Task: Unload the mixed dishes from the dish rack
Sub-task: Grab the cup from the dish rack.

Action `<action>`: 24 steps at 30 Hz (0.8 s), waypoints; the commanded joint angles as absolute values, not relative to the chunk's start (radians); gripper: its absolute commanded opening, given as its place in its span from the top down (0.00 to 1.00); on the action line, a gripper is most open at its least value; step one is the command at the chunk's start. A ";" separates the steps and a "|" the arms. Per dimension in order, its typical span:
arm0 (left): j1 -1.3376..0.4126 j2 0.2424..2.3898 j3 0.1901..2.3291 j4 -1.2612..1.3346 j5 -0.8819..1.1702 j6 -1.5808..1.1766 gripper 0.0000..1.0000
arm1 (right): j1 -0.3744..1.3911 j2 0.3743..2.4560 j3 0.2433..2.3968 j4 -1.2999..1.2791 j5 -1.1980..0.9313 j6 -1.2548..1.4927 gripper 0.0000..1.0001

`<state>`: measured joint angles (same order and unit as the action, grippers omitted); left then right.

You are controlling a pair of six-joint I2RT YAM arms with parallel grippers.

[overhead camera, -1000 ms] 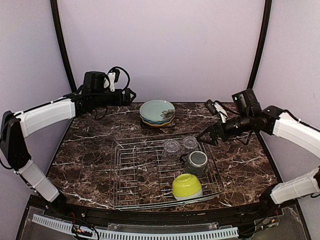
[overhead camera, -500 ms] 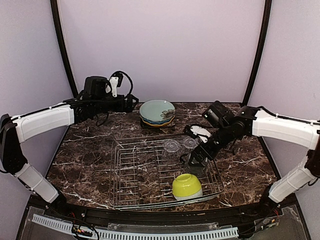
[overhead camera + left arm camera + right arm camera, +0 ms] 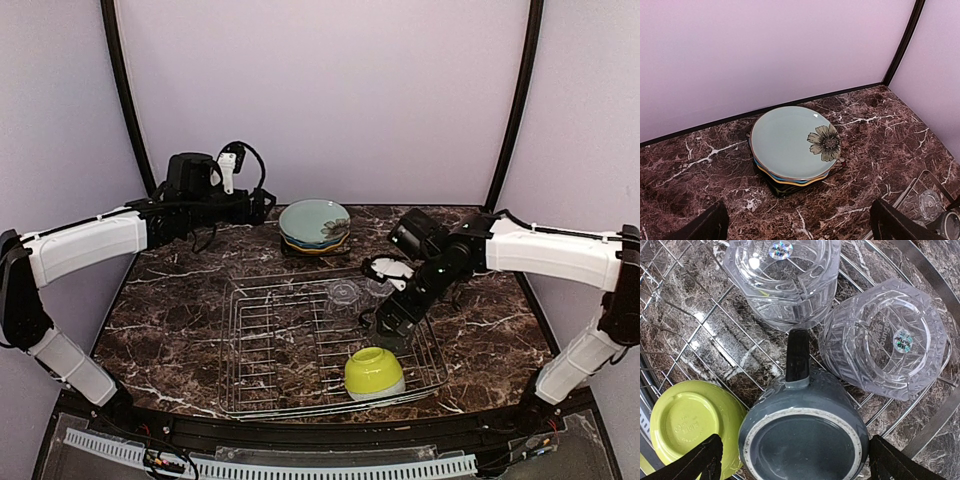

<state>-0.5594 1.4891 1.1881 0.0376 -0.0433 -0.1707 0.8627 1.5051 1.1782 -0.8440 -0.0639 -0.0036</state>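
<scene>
My right gripper [image 3: 797,464] hangs spread wide and empty over the dark grey mug [image 3: 802,440], which sits base-up at the right end of the dish rack [image 3: 270,340]. Its handle points to the rack's far side, between two upturned clear glasses [image 3: 885,337]. The inverted lime-green bowl [image 3: 690,425] crowds its near side. My left gripper [image 3: 800,225], also spread and empty, hovers beyond the rack's far edge to the left of the stacked plates [image 3: 792,142] on the bench [image 3: 880,130].

Soft, even light comes from overhead, leaving only faint shadows on the dark brown marble counter [image 3: 180,300]. In my right wrist view the clear faceted glasses [image 3: 782,280] and silver wire rack [image 3: 927,265] throw small white glints. Focus is sharp throughout.
</scene>
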 commanded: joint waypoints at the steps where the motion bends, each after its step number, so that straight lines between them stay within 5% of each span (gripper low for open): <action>1: -0.563 1.457 1.172 0.059 -0.053 -0.157 0.01 | 0.890 1.536 1.218 -0.885 -0.028 -0.027 0.01; 14: -0.563 1.462 1.176 0.063 -0.075 -0.154 0.01 | 0.913 1.639 1.265 -0.933 0.049 -0.046 0.05; 20: -0.563 1.454 1.167 0.071 -0.088 -0.151 0.01 | 0.912 1.631 1.286 -0.933 0.045 -0.049 0.18; 24: -0.563 1.447 1.157 0.090 -0.089 -0.151 0.01 | 0.913 1.622 1.294 -0.929 0.029 -0.051 0.35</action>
